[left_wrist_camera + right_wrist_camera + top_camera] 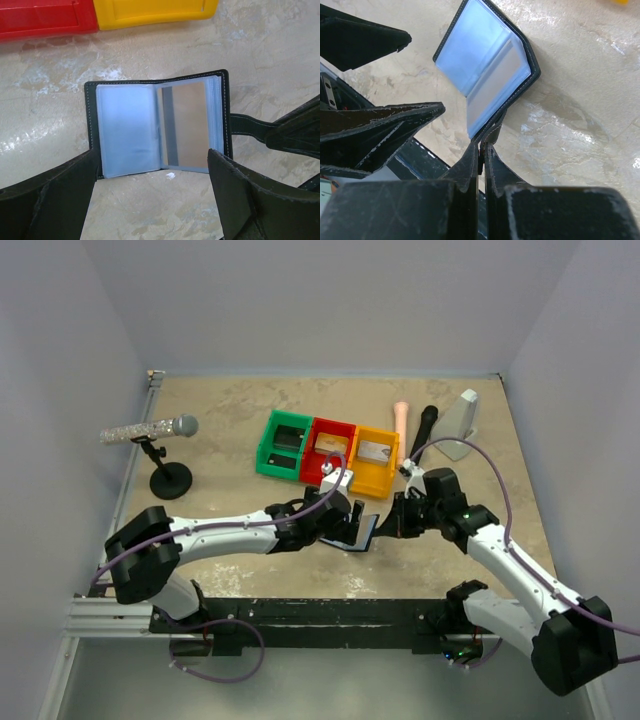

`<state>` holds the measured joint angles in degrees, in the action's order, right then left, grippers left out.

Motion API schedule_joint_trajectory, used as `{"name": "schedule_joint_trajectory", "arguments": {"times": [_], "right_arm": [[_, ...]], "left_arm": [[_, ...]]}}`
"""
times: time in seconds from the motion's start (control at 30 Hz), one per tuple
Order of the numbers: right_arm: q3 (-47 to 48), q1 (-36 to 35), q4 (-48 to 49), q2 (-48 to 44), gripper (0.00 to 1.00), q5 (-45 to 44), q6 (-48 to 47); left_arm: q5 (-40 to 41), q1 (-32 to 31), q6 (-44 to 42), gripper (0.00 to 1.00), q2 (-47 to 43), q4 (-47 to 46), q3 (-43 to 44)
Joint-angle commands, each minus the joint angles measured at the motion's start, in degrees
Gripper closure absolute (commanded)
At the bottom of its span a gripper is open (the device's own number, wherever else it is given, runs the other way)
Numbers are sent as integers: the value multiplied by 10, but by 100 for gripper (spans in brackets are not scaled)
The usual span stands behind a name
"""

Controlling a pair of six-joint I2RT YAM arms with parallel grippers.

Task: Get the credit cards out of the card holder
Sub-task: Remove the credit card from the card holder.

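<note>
Card holder (pixel 125 131) open beneath wide left jaws, tan card (pixel 192 125) inside; right jaws tight on tab (pixel 492 131).

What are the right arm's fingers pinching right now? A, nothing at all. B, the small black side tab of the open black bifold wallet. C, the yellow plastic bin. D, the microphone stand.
B: in the right wrist view the right arm's fingers are shut on the small black side tab of the open black bifold wallet.
</note>
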<state>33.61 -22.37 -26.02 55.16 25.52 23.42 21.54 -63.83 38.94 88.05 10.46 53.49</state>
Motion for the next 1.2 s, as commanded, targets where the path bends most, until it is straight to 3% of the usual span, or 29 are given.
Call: {"name": "schedule_joint_trajectory", "arguments": {"times": [0.0, 0.37, 1.17], "right_arm": [[28, 2, 4, 7, 100, 20, -21], [14, 2, 13, -7, 100, 26, -18], [5, 2, 21, -7, 100, 27, -12]], "left_arm": [[-60, 12, -11, 5, 6, -53, 8], [-105, 7, -43, 6, 63, -53, 35], [-34, 4, -25, 7, 68, -9, 43]]}}
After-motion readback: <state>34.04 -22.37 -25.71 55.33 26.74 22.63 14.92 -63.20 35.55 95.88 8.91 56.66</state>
